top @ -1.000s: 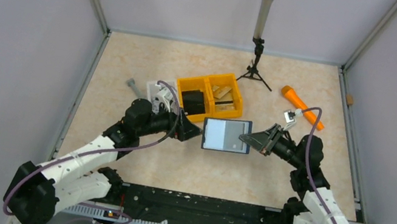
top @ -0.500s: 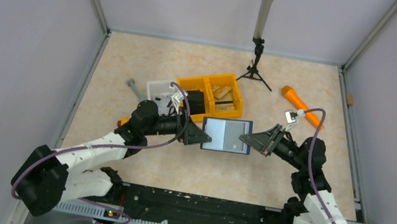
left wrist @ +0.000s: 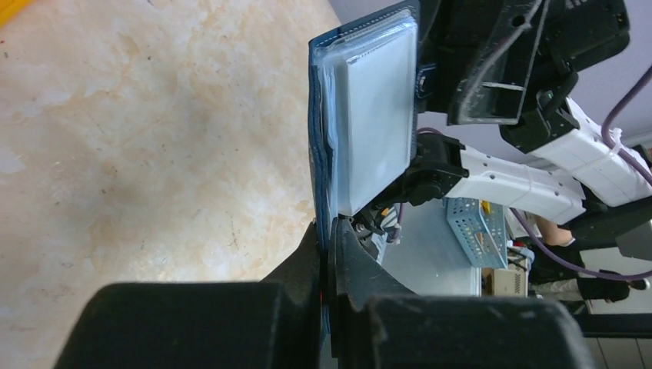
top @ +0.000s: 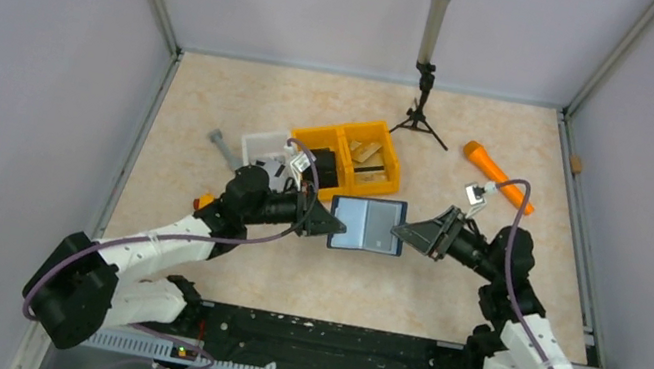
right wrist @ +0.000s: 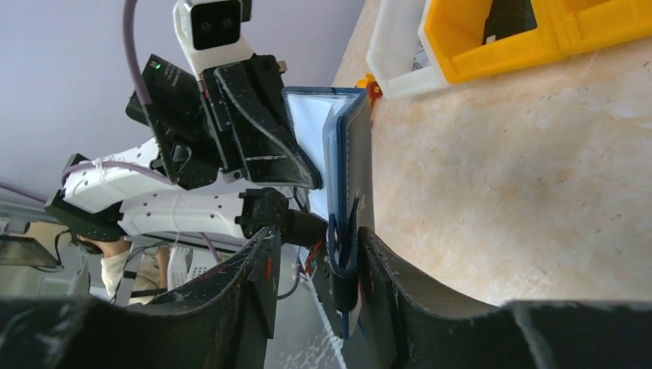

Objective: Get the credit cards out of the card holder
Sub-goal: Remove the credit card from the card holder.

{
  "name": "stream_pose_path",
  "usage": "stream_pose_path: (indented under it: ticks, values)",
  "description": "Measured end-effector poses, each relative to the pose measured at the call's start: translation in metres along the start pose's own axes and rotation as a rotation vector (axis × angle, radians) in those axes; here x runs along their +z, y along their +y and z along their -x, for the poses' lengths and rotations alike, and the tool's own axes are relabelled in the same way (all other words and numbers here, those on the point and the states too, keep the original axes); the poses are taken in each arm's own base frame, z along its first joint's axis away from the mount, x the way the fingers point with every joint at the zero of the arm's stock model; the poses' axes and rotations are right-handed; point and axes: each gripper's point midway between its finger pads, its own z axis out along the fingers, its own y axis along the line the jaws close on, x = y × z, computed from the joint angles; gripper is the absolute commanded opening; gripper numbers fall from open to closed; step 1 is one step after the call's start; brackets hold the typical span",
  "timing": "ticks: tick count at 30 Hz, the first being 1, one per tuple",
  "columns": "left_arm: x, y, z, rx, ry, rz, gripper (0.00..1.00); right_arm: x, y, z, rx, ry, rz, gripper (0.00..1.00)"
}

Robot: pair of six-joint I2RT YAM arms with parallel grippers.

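The card holder (top: 367,224), navy outside with pale grey-blue inner faces, hangs open above the table between both arms. My left gripper (top: 333,225) is shut on its left edge; in the left wrist view the jaws (left wrist: 330,227) pinch the navy edge of the card holder (left wrist: 369,115). My right gripper (top: 399,230) is at the right edge. In the right wrist view its jaws (right wrist: 319,234) stand apart, and the card holder (right wrist: 346,154) rests against one finger only. The credit cards are hidden; only the pocket faces show.
A yellow two-compartment bin (top: 379,170) with a black block (top: 318,165) stands just behind the holder, a white tray (top: 264,145) to its left. An orange tool (top: 497,174) lies at the right, a tripod with a tube (top: 426,60) at the back. A small orange block (top: 204,201) sits by the left arm.
My left gripper has moved right to the holder's left edge and shut on it. My right gripper's jaws have parted from its right edge. The holder has shifted slightly left.
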Motion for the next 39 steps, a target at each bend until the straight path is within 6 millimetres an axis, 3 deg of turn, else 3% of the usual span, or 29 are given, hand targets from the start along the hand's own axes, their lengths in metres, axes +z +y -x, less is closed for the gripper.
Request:
stream_pose_path:
  ticks: [4, 9, 15, 20, 24, 26, 34, 39]
  values:
    - [-0.001, 0.005, -0.001, 0.001, -0.002, 0.025, 0.0, -0.004, 0.008, 0.002, -0.031, -0.016, 0.022, 0.32]
    - [-0.001, 0.001, 0.0, 0.0, -0.001, 0.009, 0.0, -0.004, 0.009, 0.002, -0.043, -0.022, 0.024, 0.4]
    - [-0.001, -0.008, 0.002, 0.0, -0.007, -0.035, 0.0, -0.002, -0.001, 0.0, -0.048, -0.011, -0.007, 0.41]
    - [-0.002, -0.013, 0.003, -0.002, -0.006, -0.057, 0.0, -0.001, -0.006, -0.002, -0.051, 0.001, -0.019, 0.19]
    - [-0.002, -0.015, 0.004, 0.001, -0.007, -0.065, 0.0, -0.001, -0.007, -0.003, -0.049, 0.002, -0.018, 0.17]
    - [-0.002, -0.015, 0.003, 0.001, -0.006, -0.066, 0.0, -0.002, -0.008, -0.004, -0.048, 0.001, -0.018, 0.1]
    - [-0.001, -0.018, 0.001, 0.006, 0.001, -0.082, 0.0, -0.001, -0.011, -0.004, -0.049, 0.001, -0.022, 0.15]
    - [0.007, -0.017, -0.008, 0.003, 0.029, -0.094, 0.0, 0.003, -0.015, -0.009, -0.032, 0.025, -0.028, 0.05]
